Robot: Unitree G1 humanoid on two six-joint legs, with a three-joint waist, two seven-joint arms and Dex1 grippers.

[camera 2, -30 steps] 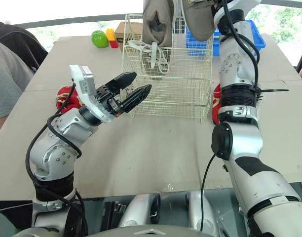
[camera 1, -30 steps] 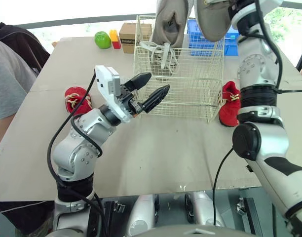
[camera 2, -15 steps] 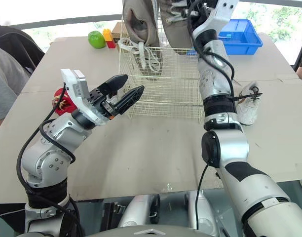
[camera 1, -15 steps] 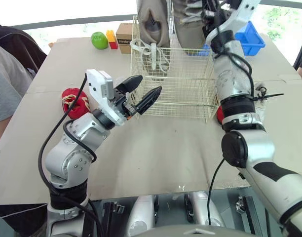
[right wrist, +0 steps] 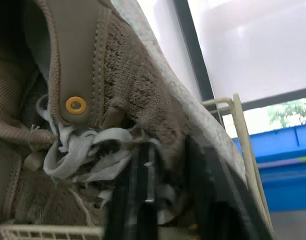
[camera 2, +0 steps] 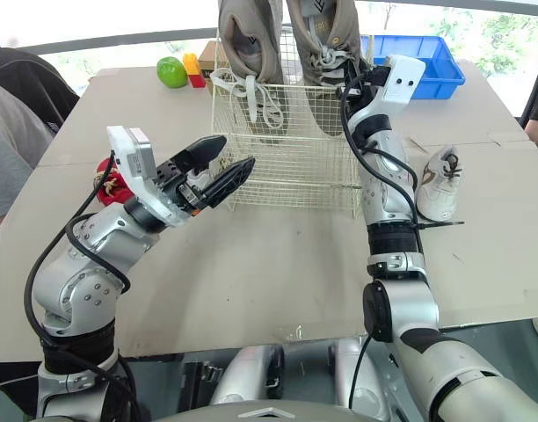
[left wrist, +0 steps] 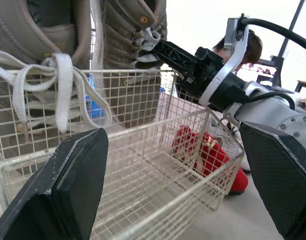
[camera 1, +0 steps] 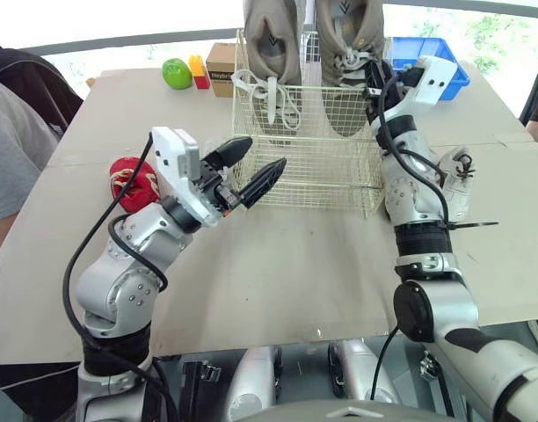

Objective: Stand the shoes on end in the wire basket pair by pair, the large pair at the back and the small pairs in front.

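**Wire basket** [camera 1: 308, 145]: upper centre of the head views, on the surface [camera 1: 278, 281].

**Large pair:** you have both grey-brown shoes standing on end along the basket's back wall, rising above its rim.
- Left large shoe [camera 1: 271, 44]: its white laces hang loose into the basket.
- Right large shoe [camera 1: 350, 53]: just beside it.

**Your right end effector** [camera 1: 373, 88]: clamped on the right large shoe at its laces, right of upper centre.

**Your left end effector** [camera 1: 262, 156]: fingers spread and holding nothing, near the basket's front left corner.

**Small shoes, all outside the basket:**
- Red shoe [camera 1: 133, 180]: mid-left.
- Second red shoe [left wrist: 208, 155]: seen through the mesh in the left wrist view, past the basket.
- White shoe [camera 2: 439, 186]: mid-right.

**Upper left:** green apple [camera 1: 177, 72] and cardboard box [camera 1: 221, 61].
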